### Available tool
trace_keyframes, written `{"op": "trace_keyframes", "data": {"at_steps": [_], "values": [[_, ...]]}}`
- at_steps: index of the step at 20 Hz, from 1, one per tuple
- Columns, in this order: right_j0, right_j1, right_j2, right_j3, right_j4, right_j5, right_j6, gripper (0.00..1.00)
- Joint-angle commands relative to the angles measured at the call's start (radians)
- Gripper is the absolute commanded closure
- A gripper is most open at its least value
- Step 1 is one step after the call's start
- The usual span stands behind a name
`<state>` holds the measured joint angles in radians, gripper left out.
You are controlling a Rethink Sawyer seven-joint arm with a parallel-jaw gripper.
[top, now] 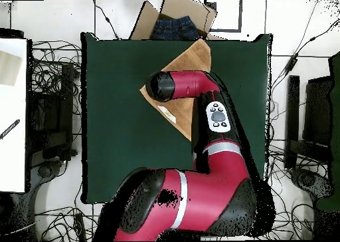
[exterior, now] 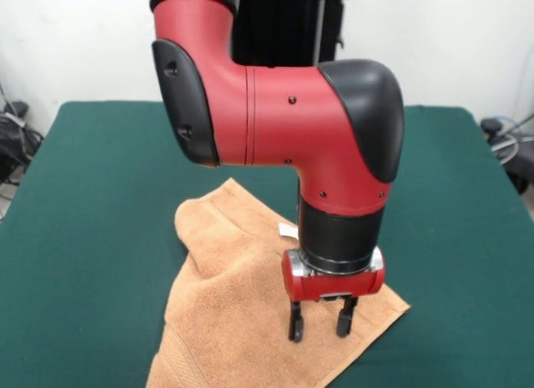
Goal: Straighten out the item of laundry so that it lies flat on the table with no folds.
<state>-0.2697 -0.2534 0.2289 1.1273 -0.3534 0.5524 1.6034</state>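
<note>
The gripper [exterior: 321,319] hung with its fingers apart, tips just above or touching the towel [exterior: 242,313] near its right corner; contact could not be confirmed. The towel lay on the table [exterior: 92,204], toward its near edge, with a fold bulging along its left side. To do the step well, the fingers should probably pinch one layer only, then drag outward, low and slow.
</note>
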Motion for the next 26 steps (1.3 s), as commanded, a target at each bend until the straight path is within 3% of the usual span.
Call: {"op": "trace_keyframes", "data": {"at_steps": [1, 14, 15, 26], "values": [[0.027, 0.095, 0.018, 0.012, -0.028, -0.054, 0.069, 0.00], [-0.001, 0.084, 0.056, 0.043, -0.039, -0.098, 0.026, 0.00], [-0.009, 0.083, 0.065, 0.050, -0.042, -0.113, 0.018, 1.00], [0.016, 0.080, 0.039, 0.042, -0.037, -0.093, 0.050, 1.00]]}}
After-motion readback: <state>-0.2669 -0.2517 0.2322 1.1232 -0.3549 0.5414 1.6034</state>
